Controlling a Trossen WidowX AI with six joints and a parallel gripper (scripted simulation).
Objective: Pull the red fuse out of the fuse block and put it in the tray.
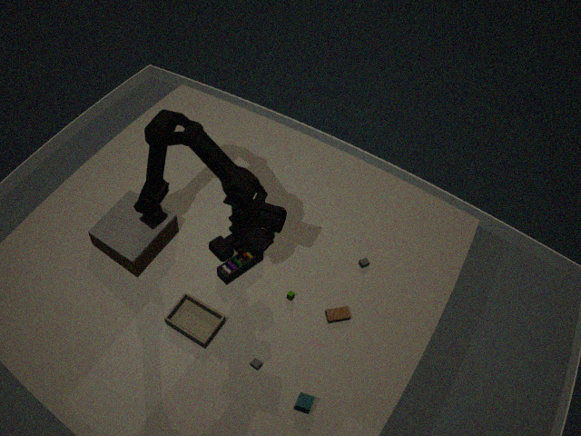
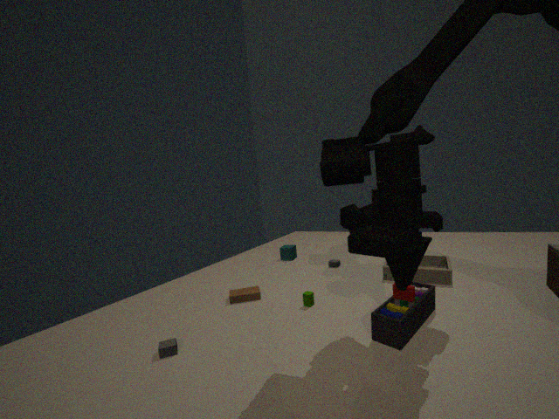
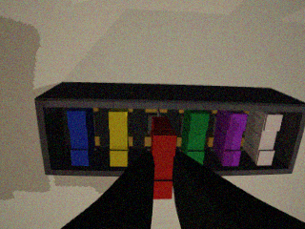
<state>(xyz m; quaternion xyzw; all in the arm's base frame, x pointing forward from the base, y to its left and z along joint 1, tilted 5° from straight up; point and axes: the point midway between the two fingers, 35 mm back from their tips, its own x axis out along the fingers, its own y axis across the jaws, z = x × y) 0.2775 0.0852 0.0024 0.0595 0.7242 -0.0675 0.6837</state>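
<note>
The dark fuse block [image 3: 166,92] [image 2: 396,329] [image 1: 227,276] holds a row of blue [image 3: 78,136], yellow [image 3: 118,136], green [image 3: 196,134], purple [image 3: 231,136] and white [image 3: 270,136] fuses. My gripper [image 3: 161,162] [image 2: 403,283] points straight down over the block's middle and is shut on the red fuse [image 3: 163,162] [image 2: 403,291]. The red fuse stands raised above the other fuses, with its slot showing dark beneath it. The fingers are clear of the neighbouring yellow and green fuses. The open tray [image 1: 185,333] [image 2: 440,275] lies a short way beyond the block.
Small loose pieces lie on the table: a green cube [image 1: 290,294] [image 2: 308,298], a brown block [image 1: 338,313] [image 2: 244,294], two grey cubes [image 1: 364,262] [image 1: 255,362] and a teal cube [image 1: 305,401] [image 2: 287,251]. The arm's base stands on a grey pedestal [image 1: 117,234].
</note>
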